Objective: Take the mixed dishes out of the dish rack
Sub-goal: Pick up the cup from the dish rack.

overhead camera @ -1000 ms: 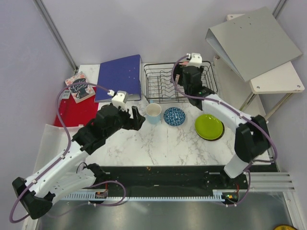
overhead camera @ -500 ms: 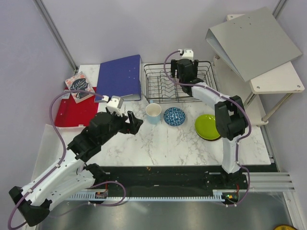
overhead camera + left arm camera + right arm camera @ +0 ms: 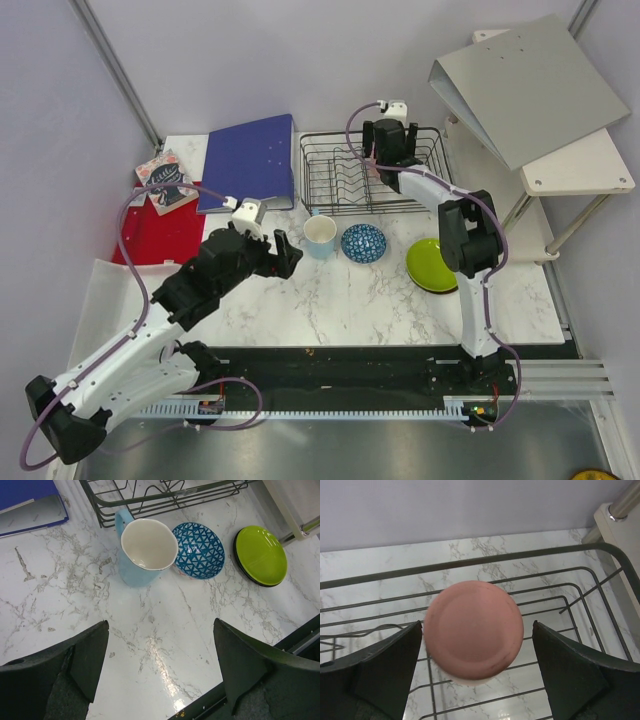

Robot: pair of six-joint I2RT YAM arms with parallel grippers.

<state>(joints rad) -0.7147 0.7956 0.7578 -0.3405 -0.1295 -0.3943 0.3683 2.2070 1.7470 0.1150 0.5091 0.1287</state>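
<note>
- Lilac-walled booth, white marble counter [image 3: 330, 310]. The black wire dish rack [image 3: 330, 134] sits at the back edge, with the blue binder [image 3: 250, 160] just left of it.
- Already out on the counter, in a row in front of the rack: light blue cup [image 3: 320, 237], upright and just left of the small blue patterned bowl [image 3: 363, 242]. The lime-green bowl [image 3: 436, 264] is further right, near the right edge.
- A dark rim shows under the green bowl; can't tell what it is. No red-and-black lacquer bowl is clearly visible.
- Little change, left side: a second ago the left gripper [image 3: 290, 250] was just left of the light blue cup. It has barely moved since, jaws wide and empty. The cup stands alone, so that placement looks finished.
- Change, right side: the right gripper [image 3: 476, 626] has moved from the front right of the rack towards the back.
- It is now over the tall pink cup [image 3: 470, 645], which stands in the rack with a flat round face up, slightly blurred.
- Right jaws are wide, one either side of the pink cup and not touching it.
- Judgement: the pink cup is the next item out. The grasp hasn't started, and the jaws need to drop and close.
</note>
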